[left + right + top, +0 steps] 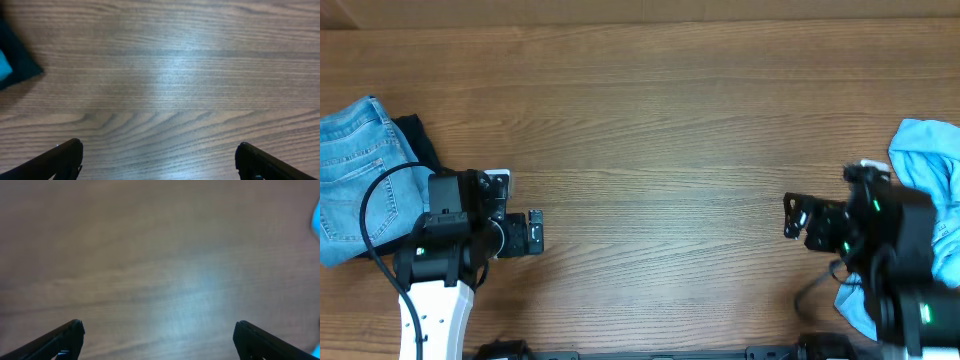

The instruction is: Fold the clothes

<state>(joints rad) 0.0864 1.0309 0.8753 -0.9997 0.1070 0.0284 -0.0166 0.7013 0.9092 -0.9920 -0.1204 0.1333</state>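
Black fingers point(65, 159) of the left gripper point(159, 161) fill the bottom corners of the left wrist view. They stand wide apart, with only bare wooden table point(190, 75) between them. The right wrist view shows the same: the right gripper point(159, 337) is spread wide, its fingers point(260, 340) in the lower corners and nothing held.

From overhead, the left gripper point(537, 231) points right over bare wood, left of the middle. The right gripper point(788, 216) points left towards it, and the two are well apart. Neither touches any cloth.

The jeans point(350, 170) lie at the table's left edge with a stitched pocket facing up. The left arm's black cable curves across their right part. A black garment point(415, 135) shows along the jeans' right side, just behind the left arm; it seems to run under the denim, though how far cannot be told.

The T-shirt point(930, 160) lies crumpled at the right edge, partly under the right arm, and more of it shows below the arm near the front.

A dark cloth corner point(17, 62) with a bright blue spot sits at the left edge of the left wrist view; which garment it is cannot be told. A blurred blue patch point(316, 217) marks the right edge of the right wrist view.
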